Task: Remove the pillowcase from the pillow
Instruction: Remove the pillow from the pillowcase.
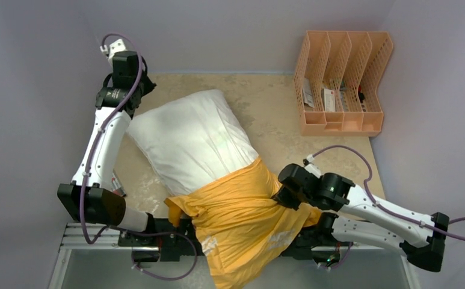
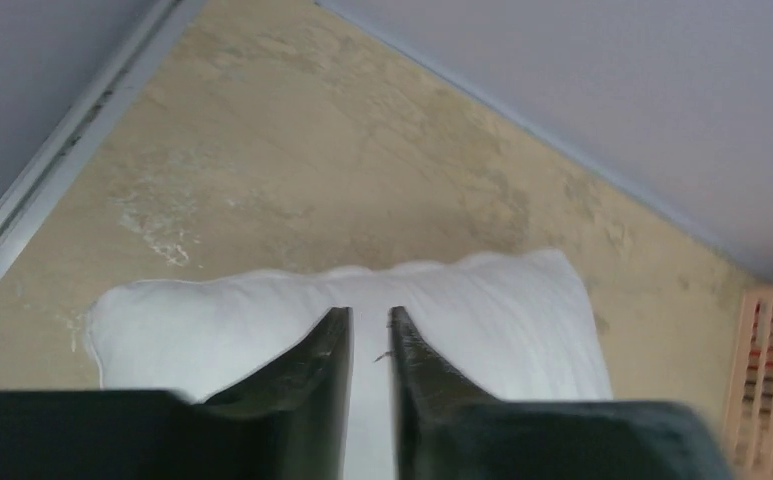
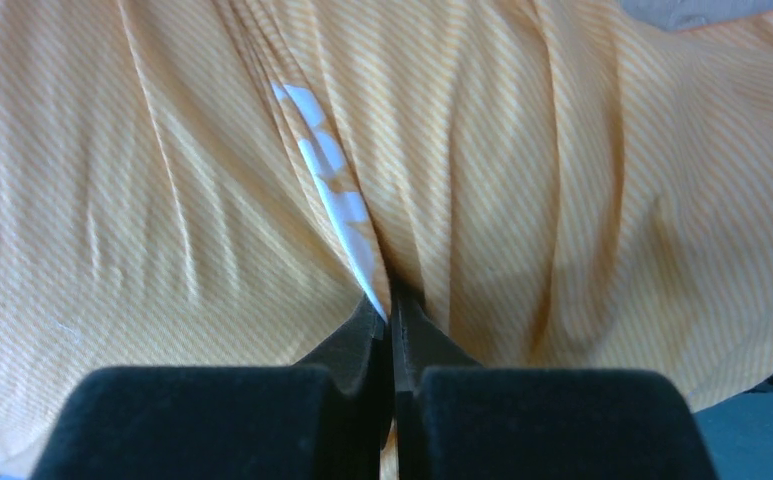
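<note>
Long axis diagonal: bare pillow [image 1: 187, 141] far-left, pillowcase [image 1: 242, 220] near-right.

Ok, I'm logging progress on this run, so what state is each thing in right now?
Pillowcase, halfway off, bunched over the pillow's near end.
Pillow, far half bare, near half covered.
Right gripper, shut on a pillowcase fold.
Left gripper, jaws narrowly apart over the pillow; grip unclear.
Organiser, upright, a few small items inside.
</note>
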Available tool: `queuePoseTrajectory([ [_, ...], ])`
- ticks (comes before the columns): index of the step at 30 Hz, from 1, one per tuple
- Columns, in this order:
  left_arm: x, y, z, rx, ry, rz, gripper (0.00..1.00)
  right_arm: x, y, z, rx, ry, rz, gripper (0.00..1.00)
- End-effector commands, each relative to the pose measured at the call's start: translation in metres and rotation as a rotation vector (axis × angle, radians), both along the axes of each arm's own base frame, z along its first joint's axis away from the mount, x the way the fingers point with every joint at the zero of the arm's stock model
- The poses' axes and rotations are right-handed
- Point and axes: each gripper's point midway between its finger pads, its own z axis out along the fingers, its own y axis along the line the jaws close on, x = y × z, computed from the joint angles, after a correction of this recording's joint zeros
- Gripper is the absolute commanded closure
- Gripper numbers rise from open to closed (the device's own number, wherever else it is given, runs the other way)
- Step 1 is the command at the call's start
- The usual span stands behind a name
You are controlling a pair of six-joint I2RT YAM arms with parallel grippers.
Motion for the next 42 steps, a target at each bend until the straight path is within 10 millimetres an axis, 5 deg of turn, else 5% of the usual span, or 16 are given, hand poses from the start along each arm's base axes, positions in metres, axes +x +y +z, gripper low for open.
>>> queuePoseTrajectory([
  [1,-0.014,-0.086,0.004,-0.012,-0.002,-0.319,0.64,0.013,-0.014,-0.005,-0.216,-0.032,0.065,1.0],
  [4,-0.049,-0.132,-0.02,-0.006,0.123,-0.447,0.47,0.039,-0.003,0.014,-0.341,-0.077,0.099,1.0],
  [10,-0.115,-0.162,-0.034,-0.096,0.148,-0.553,0.3,0.112,0.023,0.032,-0.359,-0.131,0.207,1.0],
  [15,-0.12,-0.165,-0.047,-0.086,0.192,-0.55,0.25,0.203,0.036,0.083,-0.357,-0.272,0.273,1.0],
  [19,-0.106,-0.17,-0.02,-0.152,0.068,-0.506,0.23,0.242,0.05,0.135,-0.423,-0.359,0.361,1.0],
  [23,-0.094,-0.165,-0.025,-0.153,0.053,-0.43,0.21,0.234,0.062,0.121,-0.369,-0.318,0.407,1.0],
  [27,-0.083,-0.144,-0.054,-0.096,0.091,-0.283,0.2,0.209,0.067,0.092,-0.263,-0.292,0.438,1.0],
  [31,-0.072,-0.163,-0.102,-0.103,0.171,-0.33,0.18,0.192,0.077,0.089,-0.156,-0.347,0.504,1.0],
  [34,-0.072,-0.17,-0.134,-0.131,0.199,-0.345,0.51,0.191,0.078,0.098,-0.143,-0.383,0.529,0.95],
  [36,-0.078,-0.166,-0.149,-0.149,0.184,-0.331,0.73,0.189,0.076,0.104,-0.152,-0.39,0.54,0.78],
  [37,-0.08,-0.163,-0.153,-0.152,0.184,-0.316,0.96,0.189,0.074,0.108,-0.157,-0.39,0.542,0.67],
  [40,-0.086,-0.158,-0.158,-0.144,0.202,-0.296,1.0,0.185,0.062,0.127,-0.209,-0.421,0.547,0.46],
  [42,-0.088,-0.156,-0.158,-0.139,0.208,-0.294,1.0,0.172,0.065,0.144,-0.163,-0.457,0.575,0.42],
])
